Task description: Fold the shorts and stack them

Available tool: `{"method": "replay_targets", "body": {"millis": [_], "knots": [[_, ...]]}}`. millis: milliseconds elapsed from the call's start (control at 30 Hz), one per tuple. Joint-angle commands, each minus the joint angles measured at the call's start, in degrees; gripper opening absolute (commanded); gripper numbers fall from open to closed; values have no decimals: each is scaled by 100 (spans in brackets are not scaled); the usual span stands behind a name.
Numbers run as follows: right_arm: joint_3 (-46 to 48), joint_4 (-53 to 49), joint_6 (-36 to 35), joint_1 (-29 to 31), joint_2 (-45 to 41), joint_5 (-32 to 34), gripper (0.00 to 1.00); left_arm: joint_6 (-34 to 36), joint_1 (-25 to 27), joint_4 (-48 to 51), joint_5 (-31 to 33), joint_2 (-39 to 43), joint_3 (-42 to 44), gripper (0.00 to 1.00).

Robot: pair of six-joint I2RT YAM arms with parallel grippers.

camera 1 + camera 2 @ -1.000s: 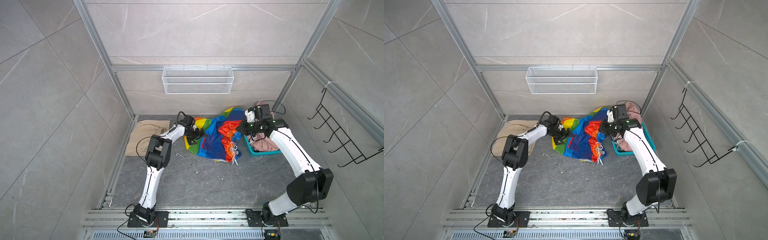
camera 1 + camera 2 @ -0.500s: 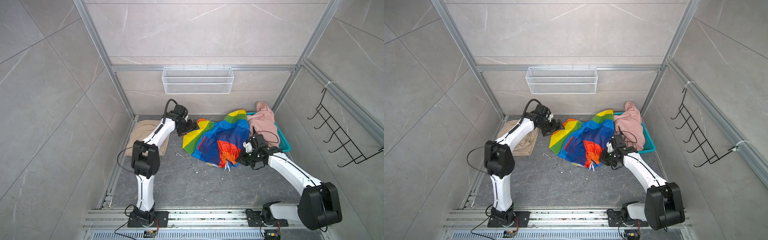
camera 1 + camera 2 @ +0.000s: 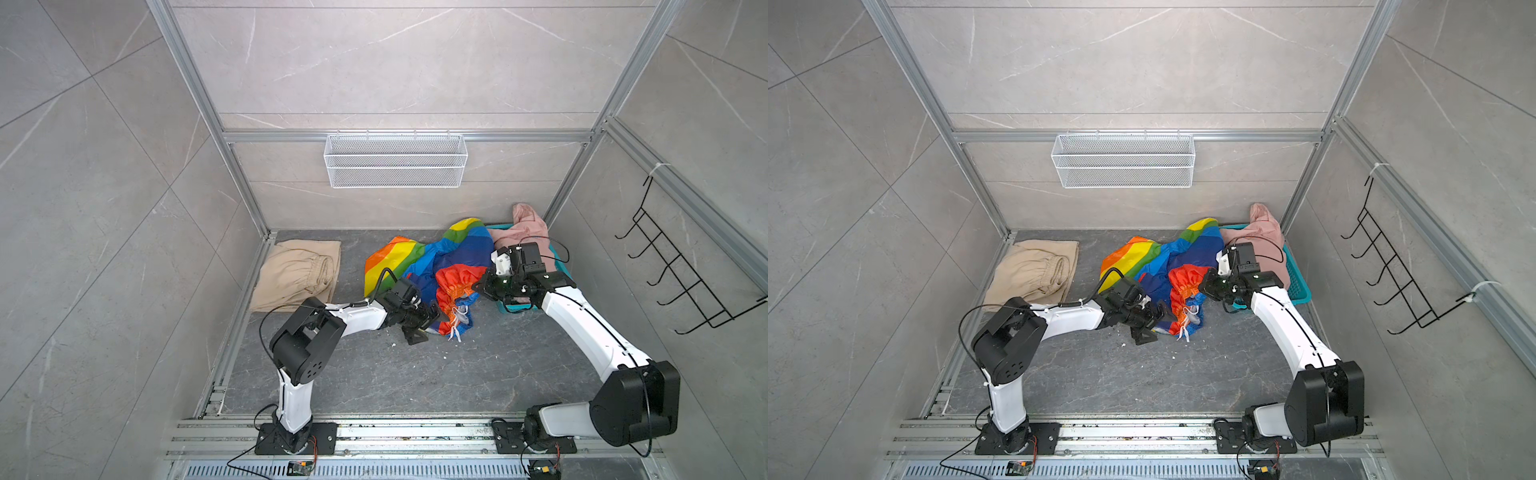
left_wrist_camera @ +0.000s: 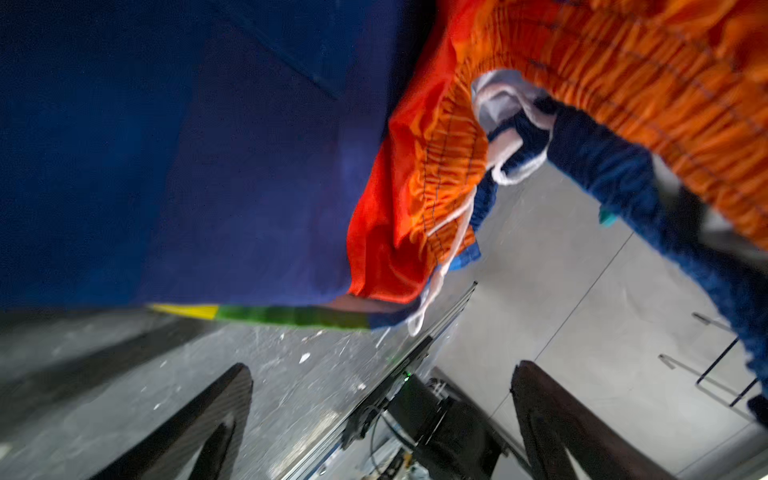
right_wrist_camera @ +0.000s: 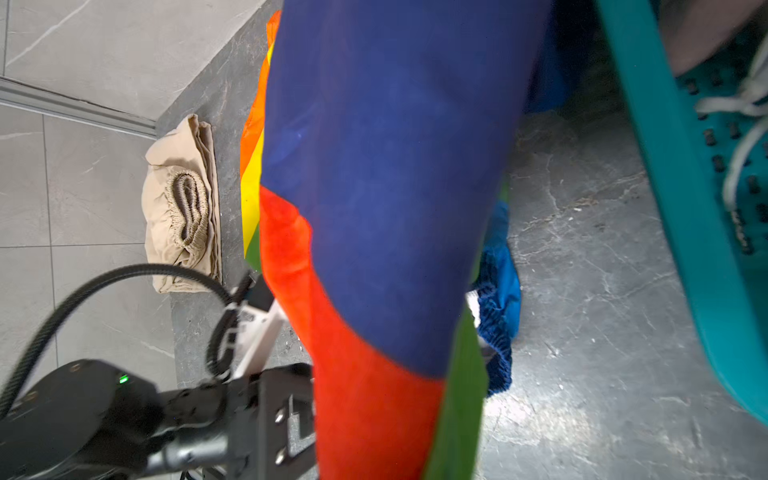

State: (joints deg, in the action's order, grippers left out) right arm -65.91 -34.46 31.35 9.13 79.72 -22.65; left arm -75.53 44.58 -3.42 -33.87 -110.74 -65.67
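Observation:
The rainbow-striped shorts (image 3: pixel 440 262) (image 3: pixel 1163 266) lie crumpled mid-floor, partly lifted. My right gripper (image 3: pixel 482 286) (image 3: pixel 1206 286) is shut on their cloth, which hangs in front of the right wrist camera as blue, red and green bands (image 5: pixel 374 208) and hides the jaws. My left gripper (image 3: pixel 428 322) (image 3: pixel 1154 324) (image 4: pixel 382 415) is open and empty, low by the orange waistband (image 4: pixel 623 62) and white drawstring (image 4: pixel 498 137). The beige shorts (image 3: pixel 297 270) (image 5: pixel 178 208) lie folded at the back left. The pink shorts (image 3: pixel 523 228) are heaped in the basket.
A teal perforated basket (image 3: pixel 515 307) (image 5: pixel 685 208) stands at the right, close behind my right gripper. On the back wall hangs a white wire basket (image 3: pixel 395 162), and a black hook rack (image 3: pixel 681 270) is on the right wall. Grey floor (image 3: pixel 415 374) stretches toward the front rail.
My left gripper has swung from the back near the beige shorts to the front edge of the rainbow shorts. My right gripper has moved down and toward the front, then partly back, pulling the cloth.

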Motion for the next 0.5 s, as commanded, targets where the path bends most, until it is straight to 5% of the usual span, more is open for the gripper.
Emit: {"method": "replay_targets", "body": {"millis": [0,200,467], "knots": [[-176,53,-4,-24,78,-75,0,-1432,109,-1411,1,-125,-176,99],[-228,32,-97,-29,35,30,0,-2363,192,-2096,187,-702,-179,93],[-434,-17,-313,-66,153,90,0,-2327,209,-2080,405,-783,219,77]]}}
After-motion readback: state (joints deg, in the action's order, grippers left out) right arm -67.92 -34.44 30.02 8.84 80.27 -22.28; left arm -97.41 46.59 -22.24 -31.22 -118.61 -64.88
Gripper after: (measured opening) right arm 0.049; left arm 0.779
